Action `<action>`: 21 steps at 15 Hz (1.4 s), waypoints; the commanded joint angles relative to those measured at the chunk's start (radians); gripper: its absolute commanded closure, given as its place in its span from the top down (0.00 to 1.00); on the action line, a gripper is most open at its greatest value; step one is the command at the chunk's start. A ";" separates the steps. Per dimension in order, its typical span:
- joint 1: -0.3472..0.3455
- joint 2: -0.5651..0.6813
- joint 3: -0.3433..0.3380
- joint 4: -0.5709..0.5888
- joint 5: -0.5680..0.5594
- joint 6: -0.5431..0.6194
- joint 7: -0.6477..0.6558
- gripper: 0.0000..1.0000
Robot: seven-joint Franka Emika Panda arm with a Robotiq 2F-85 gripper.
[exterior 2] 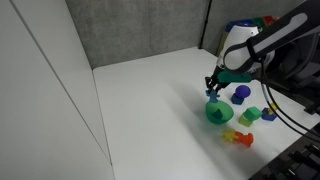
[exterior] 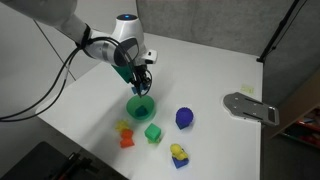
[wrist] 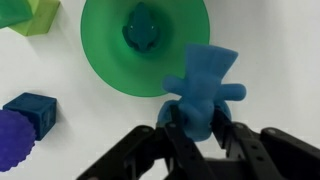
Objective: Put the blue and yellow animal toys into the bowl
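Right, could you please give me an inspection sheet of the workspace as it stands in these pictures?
Surface: white table, nothing spilled.
Job's things: blue toy held over the edge of the green bowl; yellow toy outside the bowl, by the blue cube.
Clutter: teal shape inside the bowl, kind unclear; dark blue lump; green cube; red-orange toy.
Gripper: shut on the blue toy.
Cables: black cable hangs off the arm, away from the toys.
Surroundings: grey backdrop; grey metal plate at the table's edge.
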 commanded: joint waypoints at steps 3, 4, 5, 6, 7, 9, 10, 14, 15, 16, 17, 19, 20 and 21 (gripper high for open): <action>-0.006 -0.021 0.001 -0.028 0.026 0.003 -0.031 0.84; -0.007 -0.026 0.002 -0.034 0.027 0.006 -0.034 0.92; -0.007 -0.030 0.003 -0.038 0.028 0.008 -0.034 0.99; -0.008 -0.034 0.003 -0.041 0.028 0.010 -0.036 1.00; -0.008 -0.038 0.004 -0.044 0.028 0.010 -0.037 1.00; -0.006 -0.060 0.003 -0.062 0.025 0.016 -0.042 1.00; -0.005 -0.073 0.003 -0.072 0.022 0.017 -0.045 1.00; -0.003 -0.154 -0.007 -0.137 0.010 -0.004 -0.047 1.00; -0.006 -0.181 -0.010 -0.157 0.009 -0.015 -0.049 1.00; -0.007 -0.209 -0.017 -0.178 0.003 -0.027 -0.047 1.00; -0.006 -0.239 -0.029 -0.201 -0.009 -0.039 -0.039 1.00; -0.011 -0.288 -0.053 -0.240 -0.030 -0.059 -0.030 1.00; -0.016 -0.309 -0.064 -0.255 -0.040 -0.070 -0.027 1.00; -0.030 -0.331 -0.072 -0.270 -0.040 -0.082 -0.037 1.00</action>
